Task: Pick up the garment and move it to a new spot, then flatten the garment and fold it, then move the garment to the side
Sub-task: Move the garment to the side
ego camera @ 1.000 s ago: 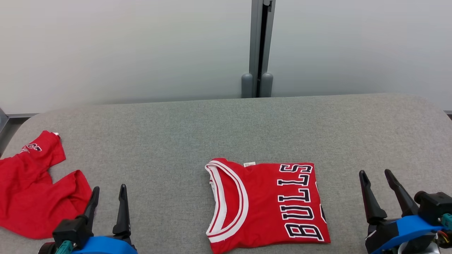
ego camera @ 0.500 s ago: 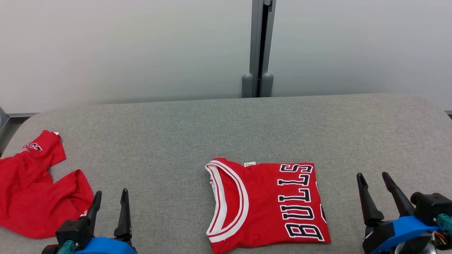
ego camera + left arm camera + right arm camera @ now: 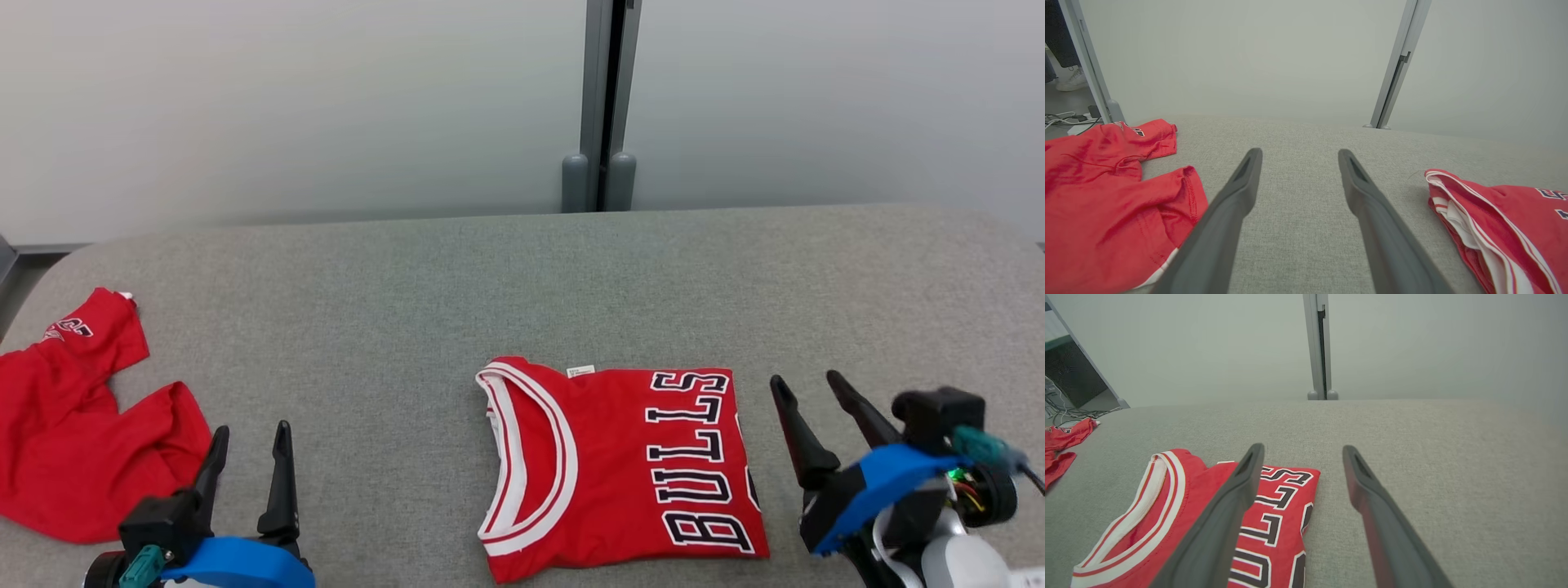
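Grey felt counter [image 3: 522, 278] before a pale wall [image 3: 326, 106]. Nearest, at 7 o'clock, the left claw [image 3: 251, 430] gapes empty; at 5, the right claw [image 3: 805, 378] likewise. The folded jersey [image 3: 620, 465] lies at 6 between them; a crumpled red shirt [image 3: 73, 433] at 9.

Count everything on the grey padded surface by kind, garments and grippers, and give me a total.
Red garments: 2, the folded Bulls jersey and the crumpled red shirt.
Grippers: 2, the left gripper and the right gripper, both open and empty.
Total: 4
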### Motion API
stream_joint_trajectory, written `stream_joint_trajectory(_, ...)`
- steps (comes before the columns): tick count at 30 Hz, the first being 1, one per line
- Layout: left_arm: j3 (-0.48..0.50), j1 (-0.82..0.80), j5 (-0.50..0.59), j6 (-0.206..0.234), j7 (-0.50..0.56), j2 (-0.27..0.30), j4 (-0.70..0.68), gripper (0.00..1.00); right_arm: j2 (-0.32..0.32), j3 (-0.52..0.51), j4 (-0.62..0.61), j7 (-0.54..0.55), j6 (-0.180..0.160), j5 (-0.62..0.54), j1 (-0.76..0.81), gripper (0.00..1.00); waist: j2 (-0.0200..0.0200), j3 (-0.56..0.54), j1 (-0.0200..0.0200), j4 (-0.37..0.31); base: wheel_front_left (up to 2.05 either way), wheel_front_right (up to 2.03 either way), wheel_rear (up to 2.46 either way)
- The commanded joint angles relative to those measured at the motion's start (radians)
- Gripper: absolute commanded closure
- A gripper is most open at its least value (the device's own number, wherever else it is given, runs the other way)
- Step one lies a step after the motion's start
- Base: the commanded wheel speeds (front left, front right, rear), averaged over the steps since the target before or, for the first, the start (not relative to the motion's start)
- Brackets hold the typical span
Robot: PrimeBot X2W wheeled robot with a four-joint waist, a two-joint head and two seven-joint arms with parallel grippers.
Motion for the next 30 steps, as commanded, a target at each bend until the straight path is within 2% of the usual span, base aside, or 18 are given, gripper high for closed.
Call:
stream_joint_trajectory(1, 0.001, -0.019, 0.0, 0.002, -0.004, 0.007, -0.006, 0.0, 0.006, -0.007, 0.013, 0.034, 0.0, 0.007, -0.016, 0.0, 0.0, 0.008, 0.0, 0.004, 0.0, 0.0, 0.0)
stream_joint_trajectory(5, -0.004, -0.031, 0.004, 0.001, -0.004, 0.008, -0.015, 0.0, 0.038, -0.034, 0.069, 0.246, 0.0, -0.003, -0.07, 0.0, 0.0, 0.03, 0.0, 0.017, 0.0, 0.0, 0.0)
stream_joint_trajectory(10, -0.015, -0.06, 0.011, -0.004, -0.004, 0.01, -0.025, 0.0, 0.057, -0.046, 0.129, 0.377, 0.0, -0.058, -0.108, 0.0, 0.0, 0.067, 0.0, 0.043, 0.0, 0.0, 0.0)
stream_joint_trajectory(17, -0.031, -0.093, 0.015, -0.008, -0.004, 0.006, -0.028, 0.0, 0.061, -0.053, 0.223, 0.46, 0.0, -0.072, -0.137, 0.0, 0.0, 0.109, 0.0, 0.075, 0.0, 0.0, 0.0)
stream_joint_trajectory(21, -0.035, -0.108, 0.017, -0.011, -0.004, 0.0, -0.022, 0.0, 0.064, -0.015, 0.28, 0.502, 0.0, -0.048, -0.135, 0.0, 0.0, 0.119, 0.0, 0.087, 0.0, 0.0, 0.0)
stream_joint_trajectory(22, -0.034, -0.108, 0.017, -0.01, -0.004, -0.001, -0.021, 0.0, 0.067, -0.003, 0.288, 0.511, 0.001, -0.048, -0.135, 0.04, 0.0, 0.121, 0.0, 0.087, 0.0, 0.0, 0.0)
stream_joint_trajectory(23, -0.034, -0.108, 0.017, -0.01, -0.004, -0.001, -0.02, 0.0, 0.068, 0.013, 0.291, 0.521, 0.002, -0.053, -0.136, 0.7, 0.0, 0.123, 0.0, 0.087, 0.0, 0.0, 0.0)
stream_joint_trajectory(24, -0.033, -0.109, 0.017, -0.01, -0.004, -0.001, -0.021, 0.0, 0.07, 0.028, 0.288, 0.527, 0.002, -0.055, -0.137, 1.0, 0.0, 0.125, 0.0, 0.085, 0.0, 0.0, 0.0)
stream_joint_trajectory(26, -0.028, -0.109, 0.016, -0.008, -0.004, 0.0, -0.029, 0.0, 0.054, 0.05, 0.266, 0.522, 0.001, -0.06, -0.153, 1.0, 0.0, 0.132, 0.0, 0.074, 0.0, 0.0, 0.0)
stream_joint_trajectory(30, -0.016, -0.112, 0.015, -0.007, -0.004, 0.003, -0.053, 0.0, -0.05, 0.119, 0.204, 0.494, -0.001, -0.069, -0.232, 1.0, 0.0, 0.161, 0.0, 0.028, 0.0, 0.0, 0.0)
